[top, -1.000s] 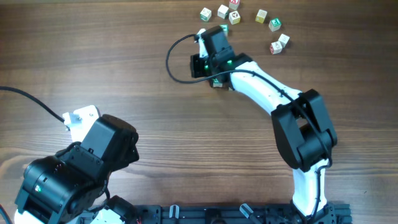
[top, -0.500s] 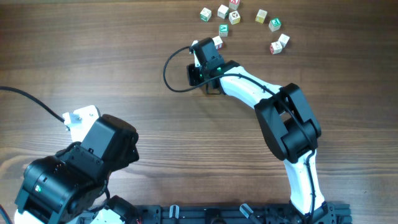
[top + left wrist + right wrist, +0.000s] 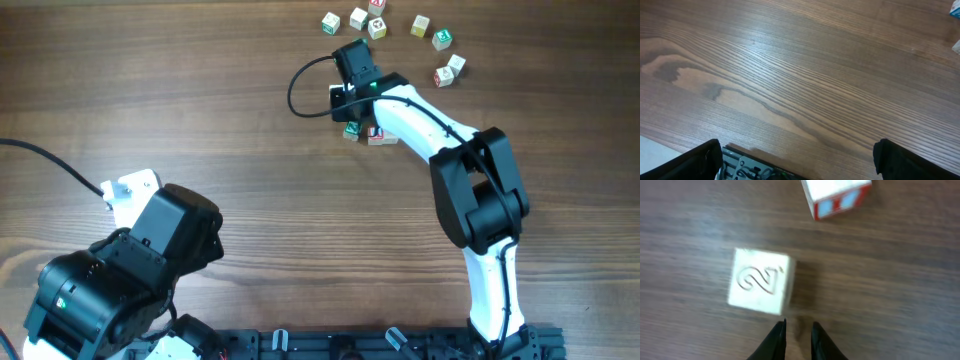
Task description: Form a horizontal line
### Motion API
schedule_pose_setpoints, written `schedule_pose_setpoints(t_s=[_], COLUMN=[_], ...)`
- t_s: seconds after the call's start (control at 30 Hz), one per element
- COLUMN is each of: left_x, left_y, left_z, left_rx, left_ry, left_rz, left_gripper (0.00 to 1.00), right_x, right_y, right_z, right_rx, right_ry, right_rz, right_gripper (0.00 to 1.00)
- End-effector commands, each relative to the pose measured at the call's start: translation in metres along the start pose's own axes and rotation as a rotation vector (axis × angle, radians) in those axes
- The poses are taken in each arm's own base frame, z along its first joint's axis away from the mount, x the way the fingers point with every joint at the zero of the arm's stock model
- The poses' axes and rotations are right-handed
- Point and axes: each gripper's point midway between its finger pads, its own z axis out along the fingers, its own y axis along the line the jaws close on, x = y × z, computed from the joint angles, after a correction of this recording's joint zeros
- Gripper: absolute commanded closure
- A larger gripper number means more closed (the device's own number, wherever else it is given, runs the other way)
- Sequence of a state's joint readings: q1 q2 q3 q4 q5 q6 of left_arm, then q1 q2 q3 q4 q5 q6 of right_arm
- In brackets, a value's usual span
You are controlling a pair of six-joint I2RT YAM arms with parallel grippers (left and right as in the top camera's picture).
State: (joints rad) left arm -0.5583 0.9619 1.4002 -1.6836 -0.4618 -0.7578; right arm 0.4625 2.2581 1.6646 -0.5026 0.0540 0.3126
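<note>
Cubes are sitting on the brown wooden table [image 3: 200, 100], and from above I am counting about twelve small pale wooden letter cubes [image 3: 420, 24]. Nine of them are lying in a loose bunch at the far edge, not in a straight row. Three more are sitting just beside each other, partly under the white and black right arm [image 3: 420, 125]: one green-lettered wooden cube [image 3: 352, 129], one red-marked wooden cube [image 3: 376, 135] and one pale wooden cube. The right wrist view is showing two cubes, a bit blurry. One pale-faced cube with a curly carved mark [image 3: 760, 282] is lying just in front of the fingertips. One red-edged cube with blue marks [image 3: 836, 197] is lying farther off, apart from it. I cannot tell if these are two of those three. The right gripper [image 3: 796, 335] is pointing down at the table with its two black fingers nearly pinched together, gripping nothing. The left gripper [image 3: 800, 162] is hanging over the table with its two fingers spread wide, holding nothing.
</note>
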Motion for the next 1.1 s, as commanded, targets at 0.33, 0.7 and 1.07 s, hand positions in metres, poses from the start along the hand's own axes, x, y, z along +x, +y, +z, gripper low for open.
schedule_pose_setpoints(t_s=[0.33, 0.7, 1.07], left_x=[0.0, 0.0, 0.0], left_y=[0.0, 0.0, 0.0], left_z=[-0.001, -0.001, -0.001], left_rx=[0.005, 0.005, 0.005], left_ry=[-0.003, -0.003, -0.003], left_rz=[-0.005, -0.005, -0.005], left_gripper=[0.0, 0.0, 0.0], right_x=[0.012, 0.023, -0.018], right_y=[0.011, 0.008, 0.041], right_z=[0.005, 0.003, -0.048], right_rx=[-0.029, -0.019, -0.18], right_ry=[0.05, 0.095, -0.046], right_rz=[-0.062, -0.12, -0.202], right_gripper=[0.83, 0.87, 0.8])
